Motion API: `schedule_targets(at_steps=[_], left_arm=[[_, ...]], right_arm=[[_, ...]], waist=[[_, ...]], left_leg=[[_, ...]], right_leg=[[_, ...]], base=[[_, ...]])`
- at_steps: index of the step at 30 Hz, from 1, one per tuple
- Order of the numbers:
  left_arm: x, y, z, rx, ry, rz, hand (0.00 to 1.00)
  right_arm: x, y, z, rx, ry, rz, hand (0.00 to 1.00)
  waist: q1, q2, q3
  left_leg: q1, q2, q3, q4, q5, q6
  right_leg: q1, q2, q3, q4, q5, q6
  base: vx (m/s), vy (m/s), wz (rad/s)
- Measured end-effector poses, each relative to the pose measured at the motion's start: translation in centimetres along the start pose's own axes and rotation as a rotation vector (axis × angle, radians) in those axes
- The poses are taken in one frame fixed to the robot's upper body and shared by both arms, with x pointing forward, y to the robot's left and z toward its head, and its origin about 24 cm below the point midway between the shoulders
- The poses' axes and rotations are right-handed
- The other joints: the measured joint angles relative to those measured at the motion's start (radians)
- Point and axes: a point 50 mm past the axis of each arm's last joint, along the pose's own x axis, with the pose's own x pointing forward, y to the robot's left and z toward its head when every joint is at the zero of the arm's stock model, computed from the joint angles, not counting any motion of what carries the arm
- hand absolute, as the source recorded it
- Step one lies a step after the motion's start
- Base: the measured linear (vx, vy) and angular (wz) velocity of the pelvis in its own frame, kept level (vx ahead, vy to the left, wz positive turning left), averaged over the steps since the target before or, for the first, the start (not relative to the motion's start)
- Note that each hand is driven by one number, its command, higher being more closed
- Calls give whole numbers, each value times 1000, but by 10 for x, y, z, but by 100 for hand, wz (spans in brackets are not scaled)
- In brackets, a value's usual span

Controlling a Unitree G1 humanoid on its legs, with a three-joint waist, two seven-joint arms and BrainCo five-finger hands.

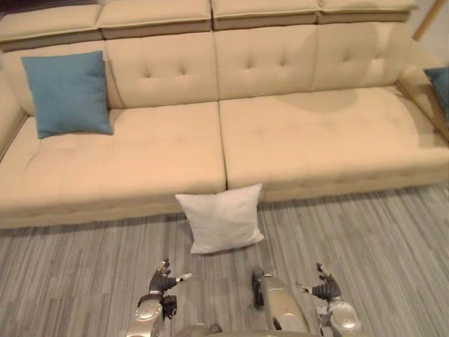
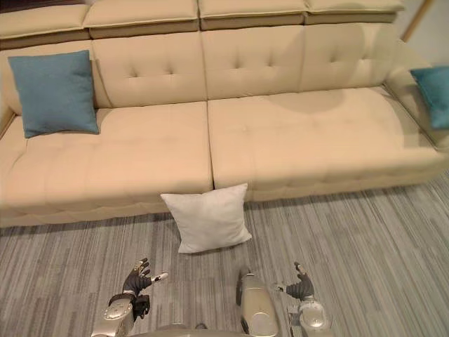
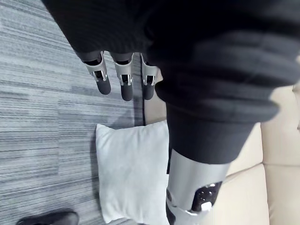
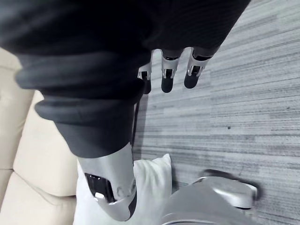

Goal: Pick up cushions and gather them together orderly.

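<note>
The cream sofa [image 1: 280,133] spans the far side of the scene, its two seats bare in the middle. That bare stretch is the likely gathering place. Before it runs the grey striped floor [image 1: 365,239], where the robot stands facing the seam between the seats.

A teal cushion [image 1: 68,93] stands propped against the backrest at the sofa's left end, upright because the back holds it. A second teal cushion [image 2: 431,95] sits at the far right end against the armrest, cut off by the frame edge. The two are well apart, so nothing is gathered yet.

The white cushion [image 1: 221,217] is off the sofa. It lies on the floor with its far edge at the sofa's front, right below the seam. Whether it leans or lies flat I cannot tell. Being on the floor and nearest the robot, it looks like the first one to pick up.

The left hand [image 1: 163,281] and right hand [image 1: 326,286] hang low on either side of the white cushion, short of it. Both have loose, uncurled fingers and hold nothing.
</note>
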Motion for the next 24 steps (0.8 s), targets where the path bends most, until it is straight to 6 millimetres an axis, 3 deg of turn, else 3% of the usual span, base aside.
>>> schedule_targets(at_steps=[1, 3, 5, 6, 8, 10, 12, 14, 17, 19, 22, 24], left_arm=[[-1, -1, -2, -1, 5, -3, 0], [-3, -7, -6, -14, 15, -12, 0], [-5, -8, -10, -37, 26, -2, 0], [-5, -10, -11, -39, 28, -7, 0], [-4, -20, -5, -59, 10, -27, 0], [-4, -21, -5, -61, 9, -29, 0], [-5, -24, -7, -65, 13, -35, 0], [-2, -23, -2, -58, 1, -35, 0], [8, -22, 22, -33, -66, -41, 0], [15, -19, 43, -10, -123, -39, 0], [18, -18, 65, -10, -201, -28, 0], [22, -15, 91, -41, -277, -9, 0]], right_arm=[[0, 0, 3, 10, -11, -5, 0], [0, -1, 14, 25, -59, -14, 0], [0, 0, 25, 37, -110, -12, 0], [0, -1, 29, 45, -127, -17, 0], [1, -5, 35, 60, -149, -40, 0], [3, -7, 39, 74, -160, -54, 0], [2, -10, 38, 70, -159, -60, 0], [3, -4, 42, 81, -169, -49, 0], [5, 2, 51, 75, -197, -33, 0], [6, 5, 70, 75, -264, -30, 0], [9, 4, 94, 85, -343, -43, 0], [14, 3, 116, 94, -411, -69, 0]], waist=[[-2, 5, -1], [-15, 22, 5], [9, 27, 5], [19, 24, 3], [42, 30, 1], [41, 42, 0], [38, 74, -2], [36, 50, 9], [38, 34, 19], [37, 21, 49], [43, 21, 86], [60, 20, 116]], left_leg=[[-24, 16, 1, 65, -3, -7], [-150, 117, 48, 397, 23, -73], [-214, 216, 127, 565, 11, -55], [-241, 229, 147, 554, 5, -46], [-325, 231, 158, 455, 3, -42], [-357, 227, 166, 297, 21, -53], [-350, 225, 165, 153, 152, -49], [-329, 199, 196, 141, 140, -39], [-376, 177, 248, 146, 126, -17], [-445, 187, 255, 226, 107, 3], [-508, 215, 253, 314, 71, 10], [-593, 233, 246, 378, 35, 14]], right_leg=[[11, 1, -15, 3, -16, -6], [112, 31, -54, -41, -58, -25], [219, 74, -56, -104, -77, -43], [246, 76, -56, -114, -86, -46], [261, 76, -31, -124, -99, -46], [257, 76, -10, -116, -111, -30], [240, 92, 23, -71, -152, -6], [217, 66, 64, -36, -177, 23], [137, 43, 108, -3, -184, 38], [78, 40, 129, 39, -189, 47], [19, 46, 128, 98, -194, 55], [-68, 53, 129, 161, -202, 58]], base=[[496, -244, 53], [411, -227, 45], [423, -201, -15], [309, -125, -19], [257, -55, -34], [209, 48, -48], [216, 148, -56], [147, 155, -49], [86, 138, -35], [42, 88, -18], [-50, 41, -11], [-129, 24, -8]])
